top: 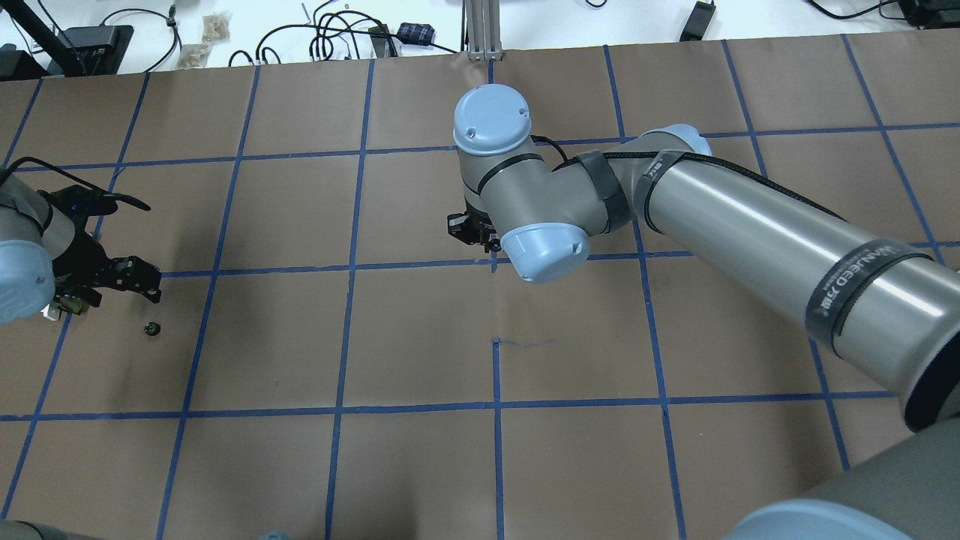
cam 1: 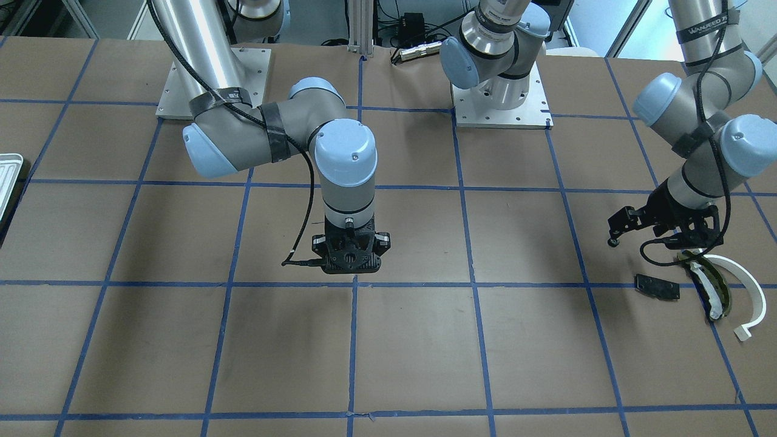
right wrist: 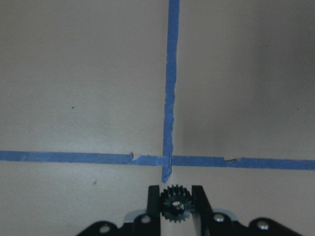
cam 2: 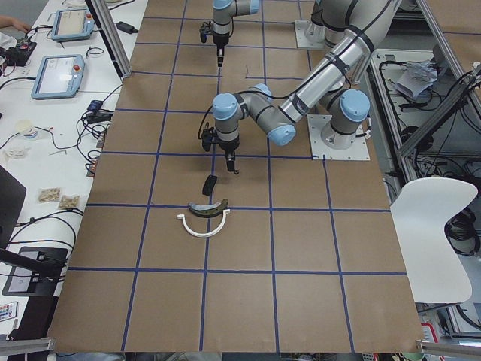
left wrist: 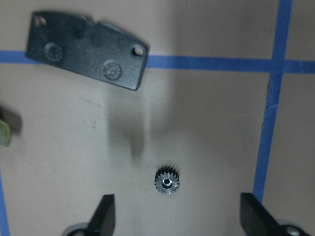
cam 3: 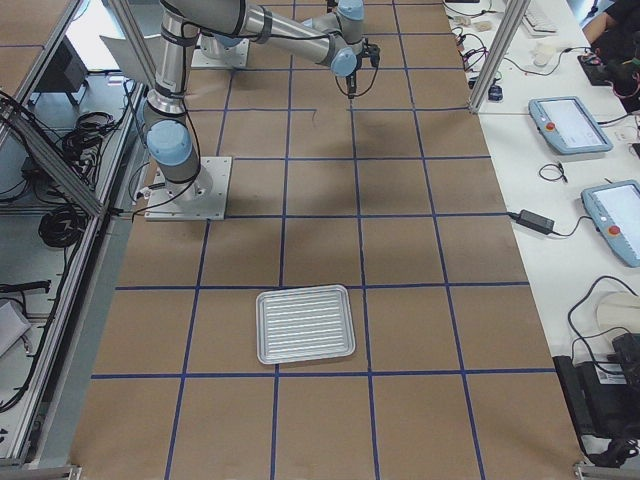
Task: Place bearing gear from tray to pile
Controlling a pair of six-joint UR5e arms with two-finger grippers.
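My right gripper (right wrist: 176,196) is shut on a small dark bearing gear (right wrist: 175,203) and holds it above a blue tape crossing at mid-table (cam 1: 352,264). My left gripper (left wrist: 175,210) is open, and a second small gear (left wrist: 167,180) lies on the paper between its fingers, untouched. That gear also shows in the overhead view (top: 152,328). The pile lies by the left gripper (cam 1: 620,226): a black plate (cam 1: 657,286), an olive curved piece (cam 1: 707,285) and a white arc (cam 1: 749,291). The silvery tray (cam 3: 305,324) lies far off on the robot's right, with nothing showing in it.
The table is brown paper with a blue tape grid. The two arm base plates (cam 1: 212,85) (cam 1: 501,103) stand at the robot's side. The tray's edge (cam 1: 9,176) shows at the left border of the front view. Cables and tablets lie beyond the far edge (cam 3: 570,125).
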